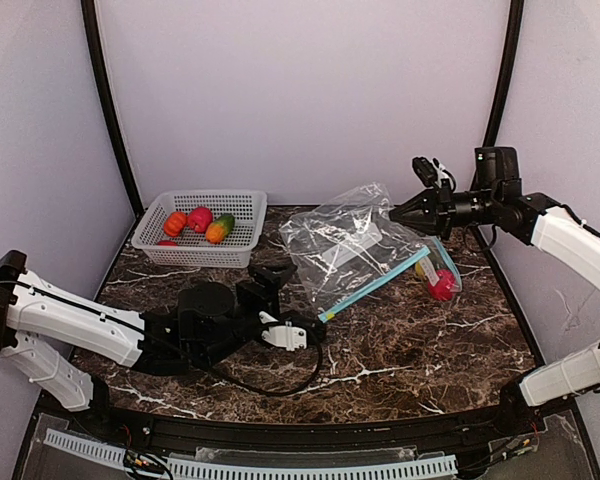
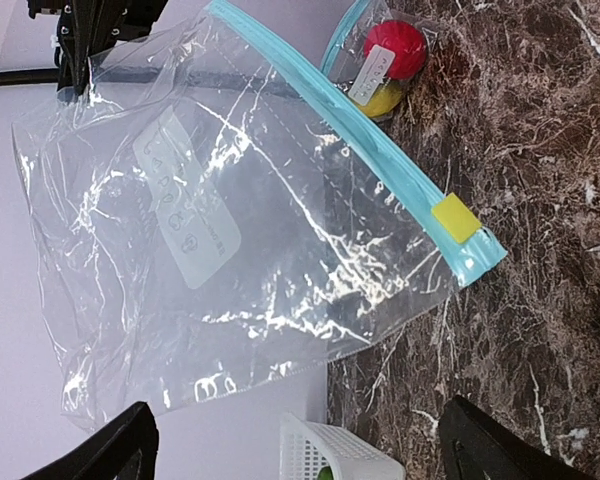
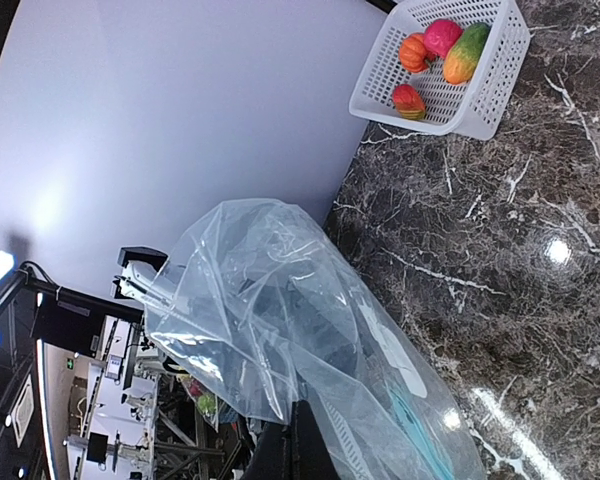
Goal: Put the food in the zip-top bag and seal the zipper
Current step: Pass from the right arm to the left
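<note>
on the far left of the dark marbled tabletop (image 1: 410, 350) stands a white mesh basket (image 1: 195, 255), and four toy fruits (image 1: 200, 218) lie in it: an orange one, a red one, a green-and-orange one and a small red one at the near wall.

in front of the basket the left arm lies low across the tabletop. its left end effector (image 1: 300, 298) is spread wide and holds nothing. it points right, towards the near-left end of the bag, just beside it.

the zip-top bag (image 1: 345, 245) hangs over mid-table, clear and crumpled. its teal zipper (image 1: 380, 283) is the long axis. the zipper hangs above the tabletop and runs diagonally from near-left to far-right, with the yellow slider (image 2: 455, 218) at the near-left end. the rest of the bag rises from that edge, up and away towards the back wall.

at the zipper's far-right end a red piece (image 1: 442, 288) and a yellow piece (image 2: 380, 97) lie together in a second zip-top bag, its own teal lip curving beside them.

on the right, the right end effector (image 1: 395, 213) is pinched closed on the bag's raised plastic, holding the bag off the tabletop. it points left.
</note>
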`<state>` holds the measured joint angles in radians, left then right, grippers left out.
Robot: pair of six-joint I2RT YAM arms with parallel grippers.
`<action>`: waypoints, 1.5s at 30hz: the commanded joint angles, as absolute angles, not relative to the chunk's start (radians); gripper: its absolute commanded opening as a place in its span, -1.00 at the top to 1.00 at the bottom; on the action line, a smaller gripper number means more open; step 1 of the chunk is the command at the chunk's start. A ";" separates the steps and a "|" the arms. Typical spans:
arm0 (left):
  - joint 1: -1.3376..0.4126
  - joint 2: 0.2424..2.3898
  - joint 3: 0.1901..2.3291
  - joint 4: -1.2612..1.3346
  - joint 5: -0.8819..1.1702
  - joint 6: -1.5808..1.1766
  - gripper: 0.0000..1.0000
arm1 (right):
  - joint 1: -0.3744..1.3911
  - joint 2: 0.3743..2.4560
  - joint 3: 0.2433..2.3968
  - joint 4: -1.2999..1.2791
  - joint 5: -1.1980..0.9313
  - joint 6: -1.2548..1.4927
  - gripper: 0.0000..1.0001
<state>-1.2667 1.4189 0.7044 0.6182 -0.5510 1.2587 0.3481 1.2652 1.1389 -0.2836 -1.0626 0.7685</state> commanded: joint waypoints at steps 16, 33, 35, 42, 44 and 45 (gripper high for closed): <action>-1.277 1.569 0.825 0.789 -0.702 1.450 -0.02 | 0.381 1.275 1.135 -0.229 -1.094 0.792 1.00; -1.261 1.345 0.929 0.104 -0.458 0.864 0.99 | 0.372 1.349 1.025 -0.271 -0.897 0.692 0.79; -1.230 1.317 0.959 -0.022 -0.351 0.742 0.99 | 0.364 1.340 1.027 -0.296 -0.828 0.653 0.54; -1.048 1.232 0.954 -0.163 0.075 0.449 0.99 | 0.348 1.308 1.053 -0.333 -0.762 0.582 0.01; -1.007 1.234 0.963 -0.178 0.192 0.400 0.99 | 0.349 1.305 1.072 -0.358 -0.747 0.534 -0.08; -0.996 1.238 0.968 -0.187 0.255 0.389 0.99 | 0.354 1.297 1.077 -0.361 -0.745 0.504 -0.09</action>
